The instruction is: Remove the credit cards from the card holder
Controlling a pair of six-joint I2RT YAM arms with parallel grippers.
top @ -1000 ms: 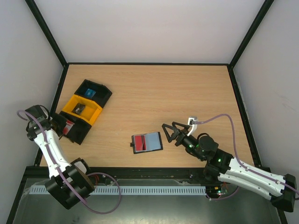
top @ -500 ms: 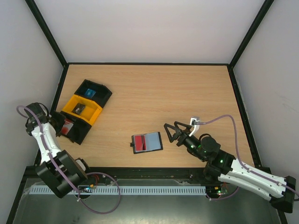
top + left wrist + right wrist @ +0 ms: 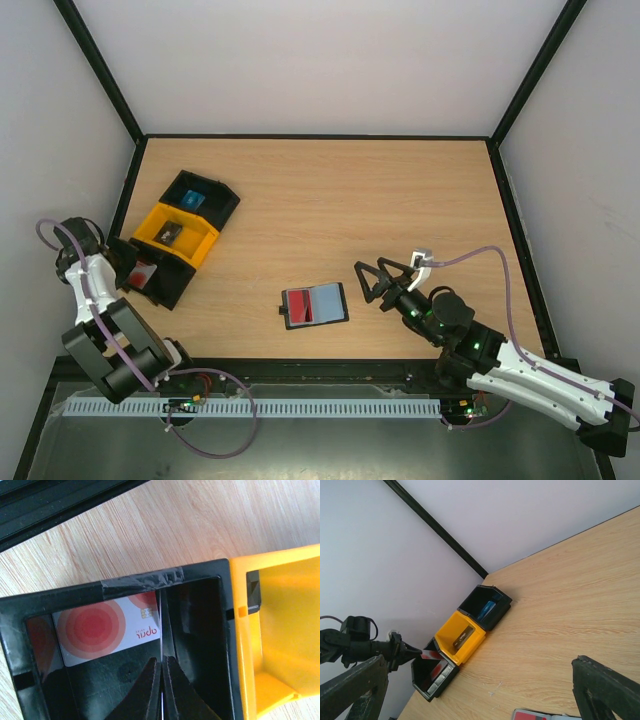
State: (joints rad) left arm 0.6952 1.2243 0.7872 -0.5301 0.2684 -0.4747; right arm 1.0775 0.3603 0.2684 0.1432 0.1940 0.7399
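Here the card holder (image 3: 328, 300) lies open and flat on the table (image 3: 330, 190), near the front edge and about midway between the two arms. A red card (image 3: 298, 308) sits on its left half; the right half shows bare grey-blue lining.

The right claw (image 3: 361, 283) hangs just right of the holder with its jaws spread wide and nothing between them. It touches neither holder nor card. From its own wrist camera the two fingers (image 3: 350, 690) frame the view, and only the holder's top edge shows at the bottom.

The left claw (image 3: 161, 667) is at the far left of the table, over the near black tray (image 3: 165, 292). Its jaws are pressed together, and a thin card, seen edge-on, is held between them. Under it, a white-and-red card (image 3: 105, 630) lies flat on the tray floor, and the fingertips are just below the card's lower right corner in the wrist view. Whether they touch it I cannot tell. A strip of tape (image 3: 142, 580) runs along the tray's rim.

Next in the row comes the yellow tray (image 3: 200, 240), holding a small dark piece (image 3: 170, 233), too small to tell what it is. Beyond it, the far black tray (image 3: 222, 200) holds a blue card (image 3: 193, 198).
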